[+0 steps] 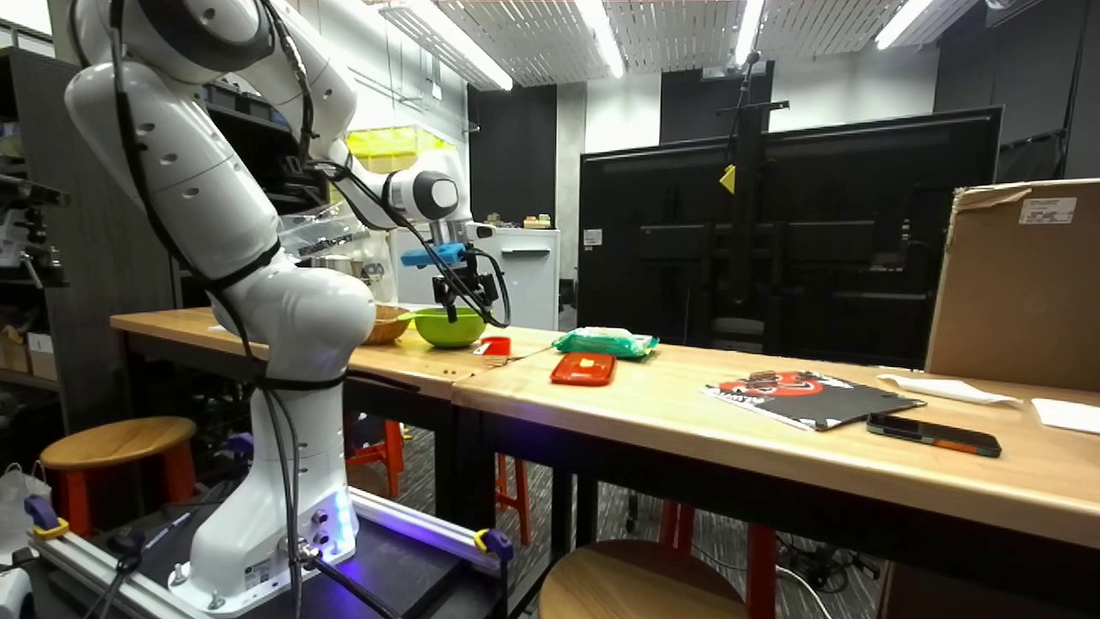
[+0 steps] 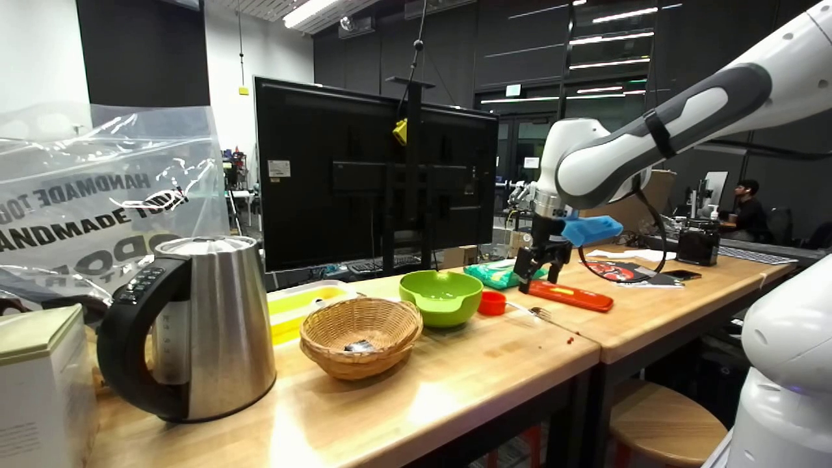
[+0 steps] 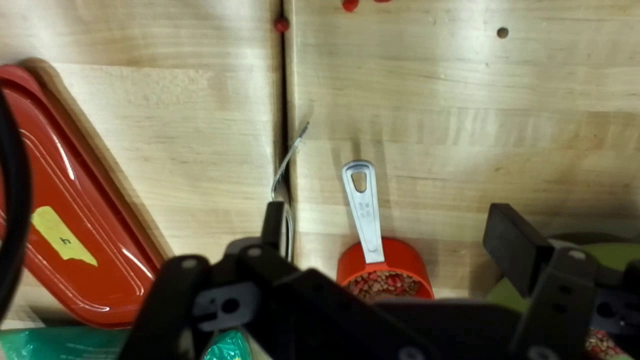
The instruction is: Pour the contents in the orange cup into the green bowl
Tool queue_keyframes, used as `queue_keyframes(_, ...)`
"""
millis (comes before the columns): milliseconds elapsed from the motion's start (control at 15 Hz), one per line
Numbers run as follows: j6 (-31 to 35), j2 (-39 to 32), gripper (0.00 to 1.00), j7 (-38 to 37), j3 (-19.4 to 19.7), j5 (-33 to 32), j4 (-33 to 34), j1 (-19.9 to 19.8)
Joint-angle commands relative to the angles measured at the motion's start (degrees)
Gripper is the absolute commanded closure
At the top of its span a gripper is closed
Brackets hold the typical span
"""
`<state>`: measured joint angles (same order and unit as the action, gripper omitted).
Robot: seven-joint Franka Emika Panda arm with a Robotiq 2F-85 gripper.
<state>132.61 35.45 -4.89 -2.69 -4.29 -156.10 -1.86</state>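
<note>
The orange cup [image 3: 400, 255] stands upright on the table in the wrist view, with a pale metal handle and brown and red pellets inside. It also shows in both exterior views [image 1: 496, 346] [image 2: 492, 303], beside the green bowl [image 2: 445, 305]. The bowl also shows in an exterior view [image 1: 449, 328] and partly in the wrist view [image 3: 506, 295], with some pellets in it. My gripper [image 3: 390, 230] is open and empty, its fingers wide apart above the cup and its handle, not touching them. It also hangs above the table in both exterior views [image 1: 470, 311] [image 2: 538, 283].
A fork [image 3: 286, 170] lies beside the cup. A red lid-like tray [image 2: 571, 295] and a green packet [image 1: 606, 341] lie nearby. A wicker basket [image 2: 361, 370] and a steel kettle [image 2: 227, 331] stand past the bowl. Several loose pellets [image 3: 350, 5] lie on the table.
</note>
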Motion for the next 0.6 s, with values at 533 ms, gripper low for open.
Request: queue_keyframes(533, 6.7, -2.1, 0.00, 5.5, 4.1, 5.1, -3.2, 2.6)
